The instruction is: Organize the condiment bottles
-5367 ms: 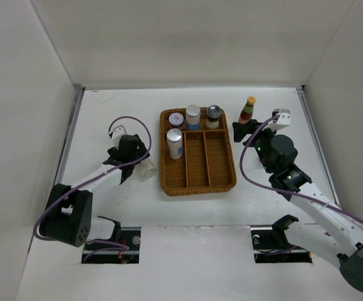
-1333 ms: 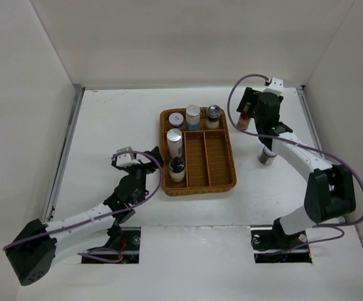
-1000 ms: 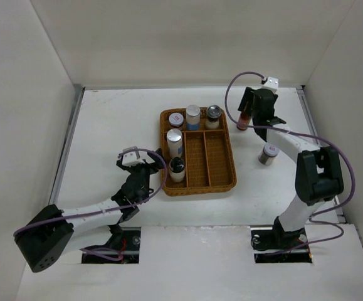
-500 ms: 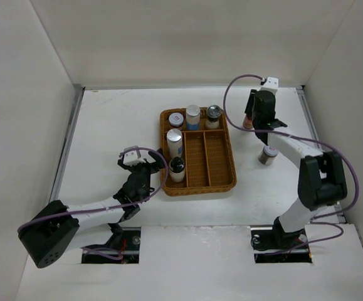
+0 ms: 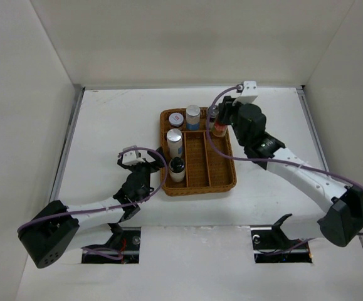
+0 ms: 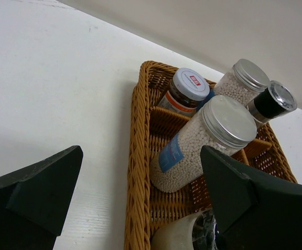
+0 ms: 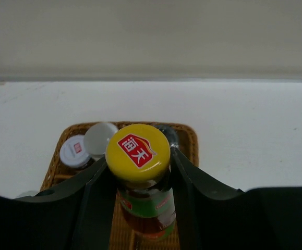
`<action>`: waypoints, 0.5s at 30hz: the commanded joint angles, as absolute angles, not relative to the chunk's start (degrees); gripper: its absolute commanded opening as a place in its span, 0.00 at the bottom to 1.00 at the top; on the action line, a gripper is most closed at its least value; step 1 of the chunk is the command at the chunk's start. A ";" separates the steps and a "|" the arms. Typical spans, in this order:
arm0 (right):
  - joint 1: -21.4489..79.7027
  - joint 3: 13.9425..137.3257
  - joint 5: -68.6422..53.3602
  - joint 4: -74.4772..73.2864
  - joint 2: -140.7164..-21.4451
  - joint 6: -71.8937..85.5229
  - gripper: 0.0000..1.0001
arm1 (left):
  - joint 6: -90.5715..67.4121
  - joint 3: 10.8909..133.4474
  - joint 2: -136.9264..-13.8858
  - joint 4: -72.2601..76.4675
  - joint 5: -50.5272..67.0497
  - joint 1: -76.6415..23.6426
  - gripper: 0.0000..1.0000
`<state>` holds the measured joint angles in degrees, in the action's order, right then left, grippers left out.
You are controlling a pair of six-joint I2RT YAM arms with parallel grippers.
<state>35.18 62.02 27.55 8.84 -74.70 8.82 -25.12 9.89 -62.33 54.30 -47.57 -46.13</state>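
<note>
The right gripper (image 7: 138, 183) is clamped on the red sauce bottle (image 7: 139, 152) just under its yellow cap, holding it upright over the back right corner of the wicker tray (image 5: 218, 164). The left gripper (image 6: 141, 172) is spread wide beside the tray's left edge and holds nothing. Five other bottles stand inside the tray.
</note>
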 commanded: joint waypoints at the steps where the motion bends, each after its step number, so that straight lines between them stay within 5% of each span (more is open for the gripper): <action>1: 38.26 64.07 26.64 15.20 -75.40 10.28 0.26 | -26.01 10.28 -62.40 57.57 -47.81 -45.48 1.00; 15: 43.90 67.15 25.31 24.87 -91.13 11.16 0.28 | -26.54 10.37 -63.54 57.66 -47.37 -45.31 1.00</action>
